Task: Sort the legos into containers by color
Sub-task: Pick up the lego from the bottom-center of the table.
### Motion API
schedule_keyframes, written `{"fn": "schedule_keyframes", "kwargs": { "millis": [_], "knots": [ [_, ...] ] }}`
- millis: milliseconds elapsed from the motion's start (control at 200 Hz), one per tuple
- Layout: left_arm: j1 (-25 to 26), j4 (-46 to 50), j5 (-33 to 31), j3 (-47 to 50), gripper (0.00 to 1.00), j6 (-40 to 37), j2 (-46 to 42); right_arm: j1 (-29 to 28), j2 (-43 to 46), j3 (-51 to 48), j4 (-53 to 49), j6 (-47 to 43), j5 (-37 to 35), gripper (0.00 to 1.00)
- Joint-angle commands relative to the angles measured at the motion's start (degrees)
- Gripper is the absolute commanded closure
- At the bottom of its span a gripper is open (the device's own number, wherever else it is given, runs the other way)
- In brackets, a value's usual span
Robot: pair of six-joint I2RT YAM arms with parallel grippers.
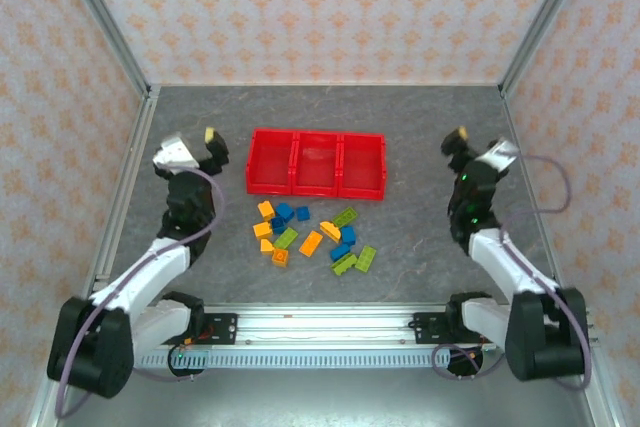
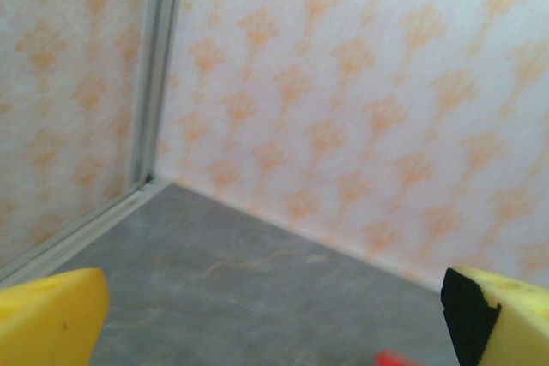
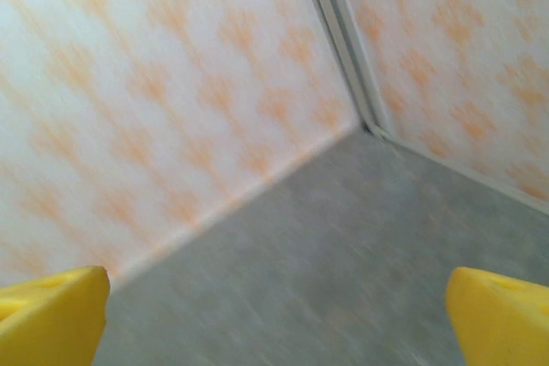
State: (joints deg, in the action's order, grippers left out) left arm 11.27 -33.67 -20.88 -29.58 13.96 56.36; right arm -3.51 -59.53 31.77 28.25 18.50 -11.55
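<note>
Legos (image 1: 310,235) lie scattered on the table (image 1: 420,117) just on the near side of the containers (image 1: 317,163), between your arms. Your left gripper (image 1: 213,142) and right gripper (image 1: 455,139) both gape wide and empty; the left looks nearer the pile.

Robot test cell, probably a lab set-up rather than a home.

Wallpapered panels (image 1: 320,7) with an orange motif box in a grey, stone-look desk (image 1: 420,137) at 9, 12 and 3 o'clock, joined by bare aluminium posts (image 1: 108,27) at the back corners. At 6 o'clock a metal rail (image 1: 320,325) carries two robot arms (image 1: 150,267) bolted side by side. The blurred wrist views show the same panels and frame.
</note>
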Motion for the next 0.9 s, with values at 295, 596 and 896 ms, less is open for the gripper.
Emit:
{"fn": "schedule_keyframes", "kwargs": {
  "millis": [295, 596, 896],
  "knots": [
    [2.1, 56.4, 27.35, -8.49, 0.01, 15.97, -12.27, -11.12, 4.84, 10.57, -61.41, 21.07, 29.19, 0.06],
    [2.18, 53.91, 39.1, -5.92, 0.01, 11.92, -15.64, -34.39, 1.68, 7.44, -68.58, 40.76, 18.22, 0.09],
    [2.1, 51.92, 45.68, -5.31, 0.01, 10.83, -13.66, -43.87, -15.24, 12.12, -66.41, 44.55, 16.09, 0.1]
  ]
}}
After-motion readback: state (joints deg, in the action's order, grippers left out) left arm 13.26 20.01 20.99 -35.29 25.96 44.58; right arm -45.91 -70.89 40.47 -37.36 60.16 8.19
